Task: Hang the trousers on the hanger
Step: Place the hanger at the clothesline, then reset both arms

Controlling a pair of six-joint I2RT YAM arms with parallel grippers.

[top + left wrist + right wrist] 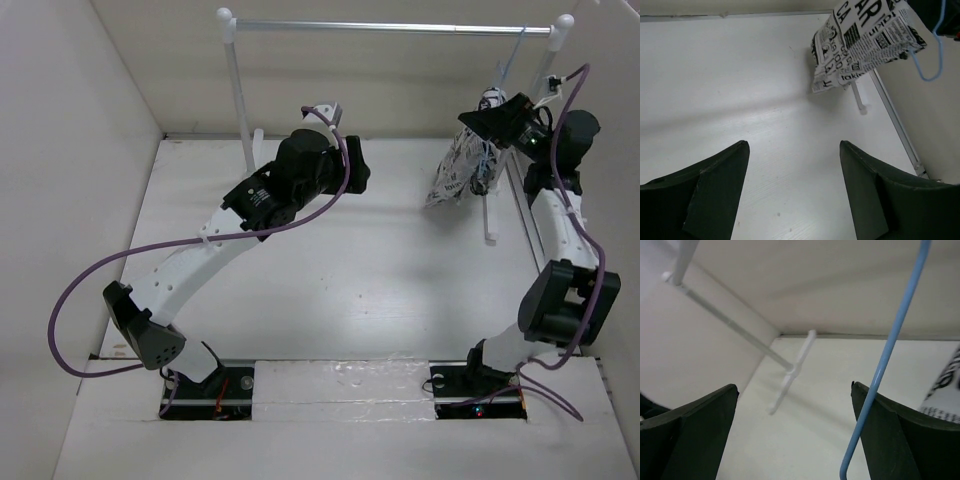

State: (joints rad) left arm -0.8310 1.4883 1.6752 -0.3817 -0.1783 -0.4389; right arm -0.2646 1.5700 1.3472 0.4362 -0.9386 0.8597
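Observation:
The trousers (455,172), white with black newsprint, hang bunched on the hanger (512,62), whose hook sits on the rail at the far right. My right gripper (487,122) is up beside them. In the right wrist view it (792,387) stands wide open, and the hanger's blue wire (885,360) runs down along the inner edge of its right finger, not pinched. A strip of trousers (946,385) shows at the right edge. My left gripper (792,145) is open and holds nothing, high over the table. It faces the trousers (865,40) and a loop of the hanger (935,55) from a distance.
A white-posted rack with a silver rail (390,27) spans the back of the table, its feet (859,100) resting on the surface. Its left post (240,90) stands behind my left arm. White walls (70,120) close in the left, back and right sides.

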